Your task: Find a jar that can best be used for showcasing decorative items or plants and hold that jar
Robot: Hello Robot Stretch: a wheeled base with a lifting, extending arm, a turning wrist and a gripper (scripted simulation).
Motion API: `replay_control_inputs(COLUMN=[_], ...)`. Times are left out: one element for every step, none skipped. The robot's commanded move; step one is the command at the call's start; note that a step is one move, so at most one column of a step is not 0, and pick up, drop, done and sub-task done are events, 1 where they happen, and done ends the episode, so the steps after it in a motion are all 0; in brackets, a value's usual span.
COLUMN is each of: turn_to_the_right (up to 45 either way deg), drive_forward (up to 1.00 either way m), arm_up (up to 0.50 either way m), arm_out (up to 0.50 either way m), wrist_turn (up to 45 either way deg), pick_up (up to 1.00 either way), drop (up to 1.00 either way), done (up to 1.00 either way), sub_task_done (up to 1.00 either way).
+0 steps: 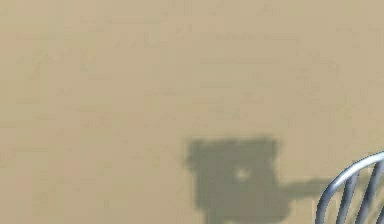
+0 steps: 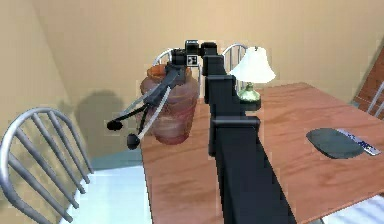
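A reddish see-through jar (image 2: 172,108) stands on the far left corner of a wooden table (image 2: 300,115) in the arm side view. The dark arm reaches up over the table. Its gripper (image 2: 124,134) slants down and left across the jar, and its thin fingers (image 2: 150,108) end just past the table's left edge. I cannot tell whether the gripper holds anything or touches the jar.
A small lamp (image 2: 251,72) with a white shade stands on the table right of the arm, with a dark flat dish (image 2: 335,141) and a remote (image 2: 362,142) farther right. Metal-backed chairs stand left (image 2: 40,160) and behind (image 2: 236,50). The forward view faces a beige wall with a chair back (image 1: 355,190).
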Motion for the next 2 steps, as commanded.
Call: replay_control_inputs(turn_to_the_right=[0.0, 0.0], drive_forward=[0.00, 0.00], arm_up=[0.00, 0.00], arm_out=[0.00, 0.00], wrist_turn=[45.0, 45.0], pick_up=[0.00, 0.00], drop=[0.00, 0.00], done=[0.00, 0.00], sub_task_done=[0.00, 0.00])
